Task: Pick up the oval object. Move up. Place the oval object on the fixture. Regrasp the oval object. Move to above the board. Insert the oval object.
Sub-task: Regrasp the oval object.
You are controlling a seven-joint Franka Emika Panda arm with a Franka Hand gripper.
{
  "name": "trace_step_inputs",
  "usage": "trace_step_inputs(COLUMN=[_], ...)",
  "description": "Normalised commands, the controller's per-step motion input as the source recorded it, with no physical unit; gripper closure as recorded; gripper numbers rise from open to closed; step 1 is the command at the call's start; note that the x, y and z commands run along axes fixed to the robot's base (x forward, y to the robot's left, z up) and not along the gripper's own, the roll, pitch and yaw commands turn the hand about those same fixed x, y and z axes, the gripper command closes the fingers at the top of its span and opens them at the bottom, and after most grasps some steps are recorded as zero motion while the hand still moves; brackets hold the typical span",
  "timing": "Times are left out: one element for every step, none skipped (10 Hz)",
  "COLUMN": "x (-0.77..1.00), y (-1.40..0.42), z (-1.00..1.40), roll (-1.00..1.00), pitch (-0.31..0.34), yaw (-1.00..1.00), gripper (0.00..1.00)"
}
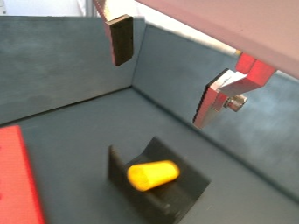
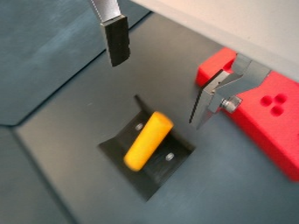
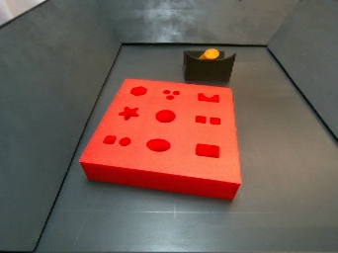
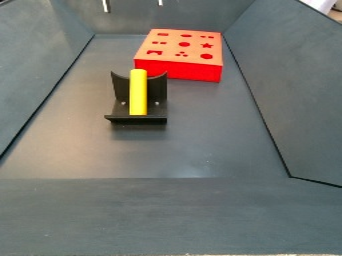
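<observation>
Lying under everything is a dark grey floor [image 3: 278, 212] with sloped grey walls [image 4: 267, 60] around it, like a big tray. It looks smooth and a bit shiny in both side views.

Next biggest is the board [image 3: 165, 124], a flat red slab with cut-out shapes: circles, a star, squares and ovals. In a side view [image 4: 185, 52] it sits at about 1 o'clock from the fixture, near it but apart. Both wrist views cut the board off, so only a red edge [image 1: 14, 179] or a corner with three small round holes [image 2: 271, 109] shows.

Then comes the fixture [image 4: 135, 100], a small, nearly black bracket on a base plate. In a side view [image 3: 209, 67] it stands at about 1 o'clock from the board, near the back wall.

Smallest is the oval object [image 4: 136, 90], a smooth peg with flat ends. It rests in the notch on top of the fixture. It looks yellow-orange in three views [image 2: 149, 140] [image 1: 153, 173] [image 3: 211, 52] and more yellow in the fourth.

Above the fixture hangs the gripper [image 2: 162, 63]. Its two silver fingers [image 1: 118, 39] with dark pads stand wide apart and hold nothing. The peg lies below the gap between them. In both side views the gripper is hard to make out.
</observation>
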Motion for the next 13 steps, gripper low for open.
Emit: trace_step_inputs(x=[0.01,0.02,0.03,0.04,0.06,0.07,0.08,0.09,0.09,0.09,0.03,0.03,0.05], y=[-0.02,-0.02,-0.03,-0.03,-0.03,-0.03,-0.04,-0.04,-0.04,-0.03,0.08,0.08,0.07], z=[-0.01,-0.01,-0.01,0.0,-0.01,-0.01,-0.01,-0.01,-0.02,-0.01,-1.0,-1.0,-1.0], roll=[1.0,1.0,1.0,1.0,1.0,1.0,0.87,0.67,0.4,0.3,0.12,0.1,0.08], pitch=[-0.017,-0.009,0.004,0.019,0.048,0.066,0.103,0.122,0.127,0.122,0.094,0.081,0.013], yaw=[0.02,0.02,0.02,0.03,0.03,0.04,0.05,0.07,0.09,0.1,0.17,0.18,0.18], gripper=[0.0,0.0,0.0,0.0,0.0,0.0,0.0,0.0,0.0,0.0,0.0,0.0,0.0])
